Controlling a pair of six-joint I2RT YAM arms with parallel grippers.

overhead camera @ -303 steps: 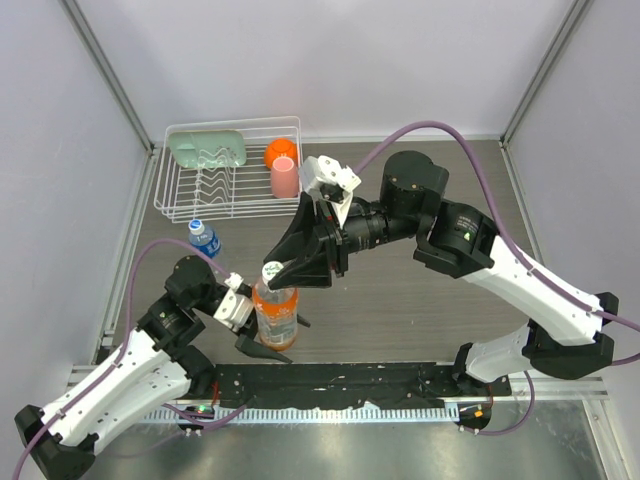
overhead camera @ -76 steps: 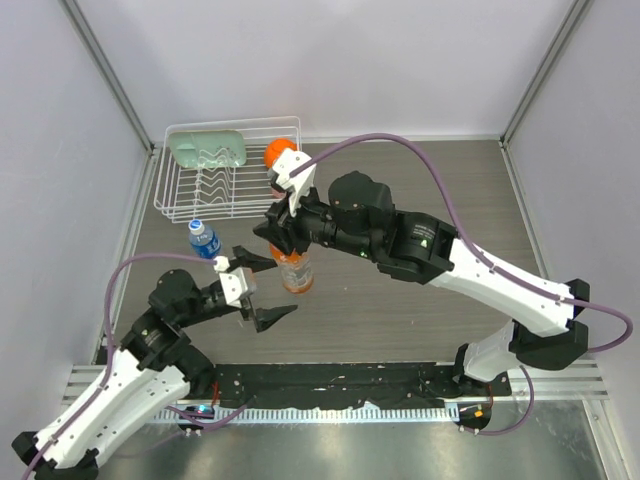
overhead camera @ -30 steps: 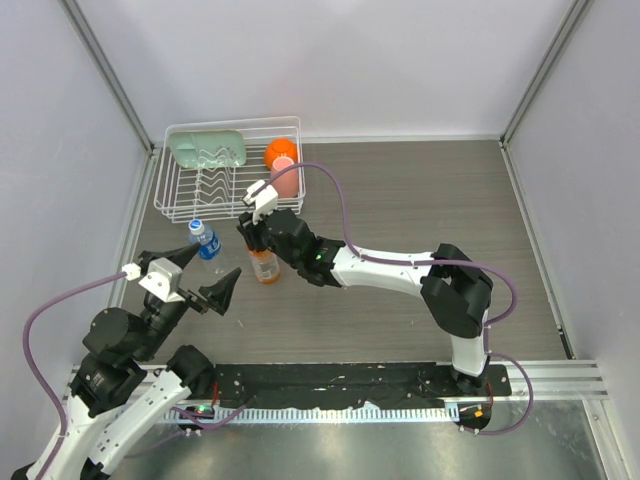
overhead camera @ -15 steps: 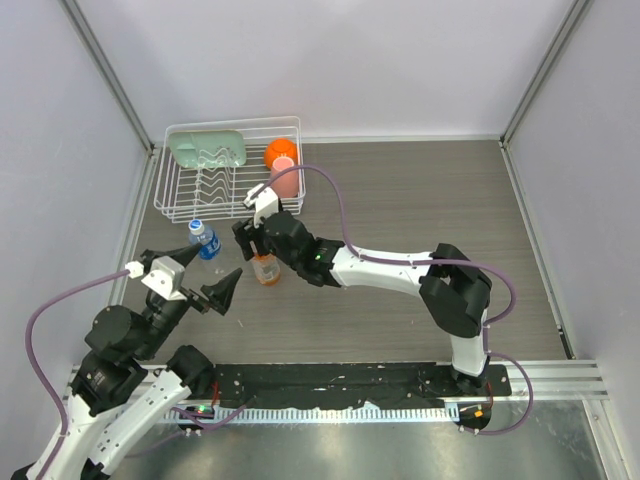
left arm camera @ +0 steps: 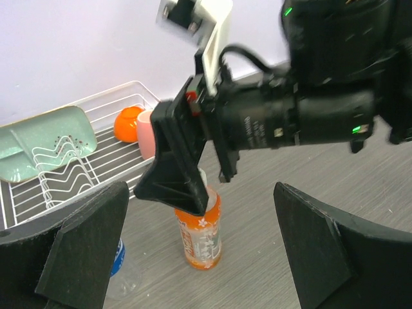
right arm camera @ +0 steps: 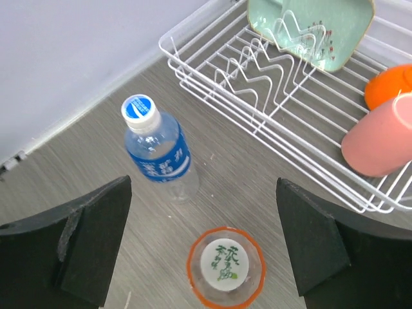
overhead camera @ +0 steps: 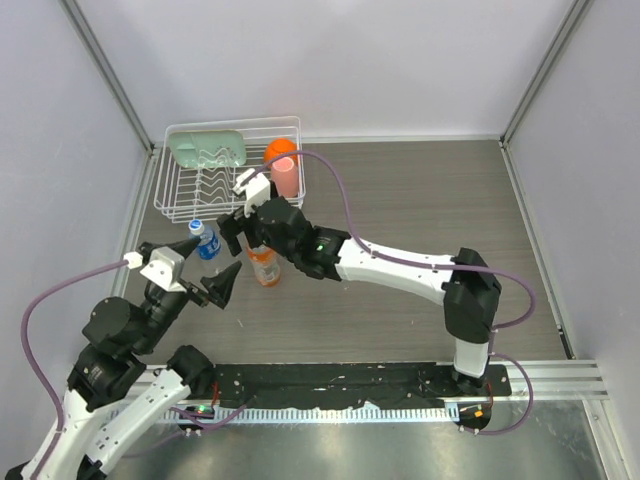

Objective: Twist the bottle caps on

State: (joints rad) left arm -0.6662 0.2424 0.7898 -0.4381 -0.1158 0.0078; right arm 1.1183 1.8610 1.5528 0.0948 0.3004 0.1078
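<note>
The orange-drink bottle (overhead camera: 264, 267) stands upright on the table with its white cap (right arm camera: 224, 262), printed in green, on its neck. My right gripper (overhead camera: 243, 226) hovers straight above it, open, with the cap between and below the fingers (right arm camera: 90, 241), touching neither. To its left stands the blue-label bottle (right arm camera: 159, 156), upright, with a white-bluish cap (right arm camera: 139, 108) on top. My left gripper (overhead camera: 210, 262) is open and empty, held near and left of both bottles. In the left wrist view the orange bottle (left arm camera: 201, 232) stands between the fingers (left arm camera: 84, 257), farther off.
A white wire dish rack (overhead camera: 180, 205) stands at the back left, holding a green plate (overhead camera: 207, 149), an orange cup (overhead camera: 280, 152) and a pink cup (overhead camera: 286, 178). A wall runs close along the left, behind the blue-label bottle.
My right gripper has opened, letting go of the top of the orange bottle, and is now much lower than before. The left arm has moved aside and a little up.
</note>
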